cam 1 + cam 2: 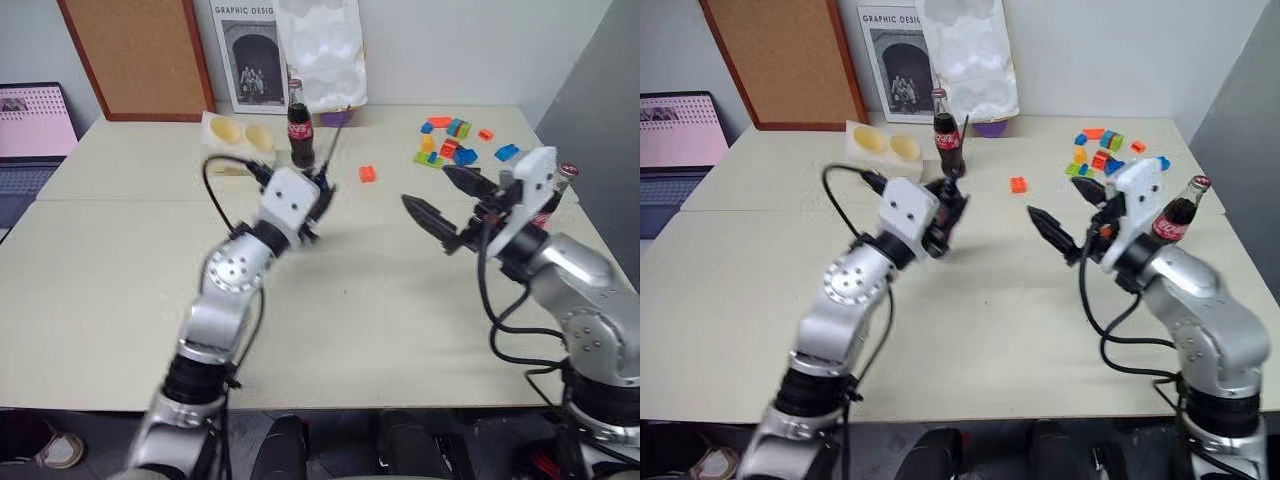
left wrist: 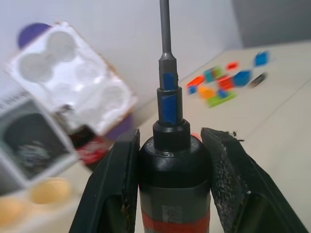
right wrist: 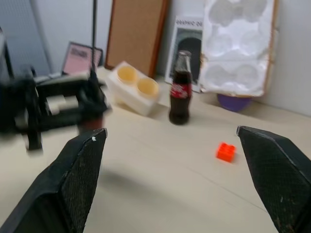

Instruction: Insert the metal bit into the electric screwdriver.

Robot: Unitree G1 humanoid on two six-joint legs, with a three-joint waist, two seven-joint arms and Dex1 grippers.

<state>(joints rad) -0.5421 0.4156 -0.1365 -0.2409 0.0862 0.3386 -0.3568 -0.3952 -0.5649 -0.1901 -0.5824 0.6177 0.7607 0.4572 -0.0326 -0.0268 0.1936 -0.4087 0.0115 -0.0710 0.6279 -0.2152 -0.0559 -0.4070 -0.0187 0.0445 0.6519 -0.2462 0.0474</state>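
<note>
Bit [image 2: 165, 24] seated in screwdriver [image 2: 173, 160] tip, projecting upward. Screwdriver raised above table [image 1: 400, 300], clamped between left gripper [image 2: 173, 174] fingers. Right gripper [image 1: 450, 205] fingers spread wide, empty, well apart from screwdriver. Cola bottle [image 1: 301, 125] behind left gripper.

The centre and lower part of the counter [image 1: 330, 330] lie bare, open between the two arms. At upper centre a cola bottle [image 1: 301, 126] and a yellow-cupped tray [image 1: 240, 135] stand in the way. At upper right lie scattered coloured bricks [image 1: 452, 143] and a second bottle [image 1: 1180, 212].
</note>
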